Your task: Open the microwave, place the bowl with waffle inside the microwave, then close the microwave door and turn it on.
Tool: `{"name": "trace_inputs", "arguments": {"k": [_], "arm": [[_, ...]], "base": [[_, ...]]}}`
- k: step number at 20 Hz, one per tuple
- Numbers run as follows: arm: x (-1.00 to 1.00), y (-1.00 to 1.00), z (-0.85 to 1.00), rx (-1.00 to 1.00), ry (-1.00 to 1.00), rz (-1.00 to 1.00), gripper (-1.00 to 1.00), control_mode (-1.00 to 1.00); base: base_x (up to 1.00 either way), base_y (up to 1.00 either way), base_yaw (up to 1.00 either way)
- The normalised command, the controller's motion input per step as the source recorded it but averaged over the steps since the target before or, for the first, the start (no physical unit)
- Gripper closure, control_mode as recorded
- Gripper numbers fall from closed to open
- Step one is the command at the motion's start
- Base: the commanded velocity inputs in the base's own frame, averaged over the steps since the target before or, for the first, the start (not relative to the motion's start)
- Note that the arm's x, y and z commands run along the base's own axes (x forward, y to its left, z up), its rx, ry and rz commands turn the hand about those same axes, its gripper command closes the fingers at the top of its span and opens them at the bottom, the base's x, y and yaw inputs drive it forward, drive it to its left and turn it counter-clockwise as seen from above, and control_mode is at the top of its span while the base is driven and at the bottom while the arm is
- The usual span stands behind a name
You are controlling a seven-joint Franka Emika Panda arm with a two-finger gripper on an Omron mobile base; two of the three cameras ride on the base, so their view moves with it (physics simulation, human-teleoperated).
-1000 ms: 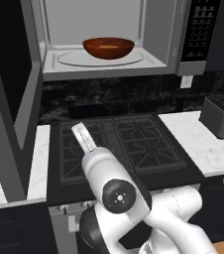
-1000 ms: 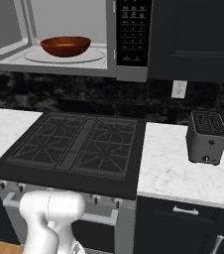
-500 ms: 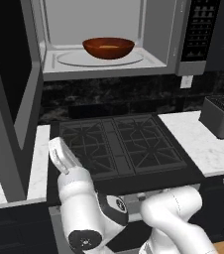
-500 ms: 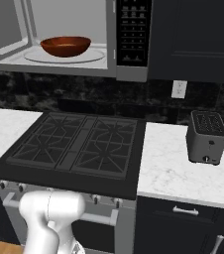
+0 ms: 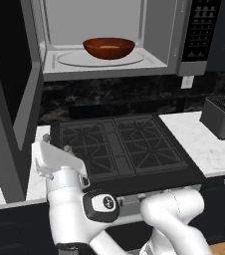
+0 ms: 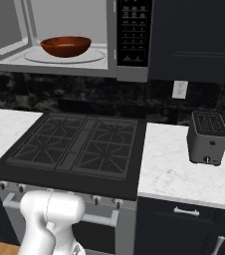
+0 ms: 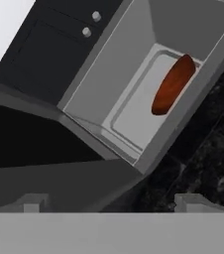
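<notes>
The microwave [image 5: 109, 37] hangs above the stove with its cavity exposed. On its turntable inside rests the reddish-brown bowl [image 5: 108, 47] [image 6: 66, 46] [image 7: 172, 85]. I cannot make out the waffle past the bowl's rim. The microwave door [image 5: 15, 99] stands swung out to the left, and its dark inner face [image 7: 59, 181] fills the lower left of the hand view. My gripper [image 5: 56, 143] [image 7: 112, 203] is low at the left front of the stove, below the door and pointing up at the cavity. Its fingertips [image 7: 32, 203] are wide apart, open, with nothing between them.
A black gas stove [image 6: 79, 144] lies under the microwave, flanked by white marble counter [image 6: 184, 172]. A grey toaster [image 6: 207, 137] stands on the right counter. The black button panel [image 6: 132, 35] is at the microwave's right. Dark cabinets [image 6: 194, 35] hang to the right.
The arm has swung down and to the left, from over the stove to low beside its left front edge. The bowl and door have not moved.
</notes>
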Motion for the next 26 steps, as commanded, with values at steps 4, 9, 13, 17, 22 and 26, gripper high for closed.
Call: {"name": "trace_inputs", "arguments": {"k": [4, 9, 13, 17, 22, 26], "arm": [[-0.09, 0.29, 0.47, 0.10, -0.31, 0.00, -1.00, -1.00], [-0.02, 0.68, 0.07, 0.12, -0.25, 0.00, -1.00, -1.00], [-0.10, 0.68, -0.27, 0.12, -0.14, 0.00, -1.00, -1.00], [-0.15, -0.35, -0.98, 0.17, 0.00, 0.00, -1.00, -1.00], [0.06, -0.26, -0.96, 0.10, -0.02, 0.05, -1.00, -1.00], [0.18, 0.54, -0.68, 0.07, -0.19, 0.12, -1.00, -1.00]], "base": [[0.00, 0.00, 0.00], [0.00, 0.00, 0.00], [0.00, 0.00, 0.00], [0.00, 0.00, 0.00], [0.00, 0.00, 0.00], [0.00, 0.00, 0.00]]}}
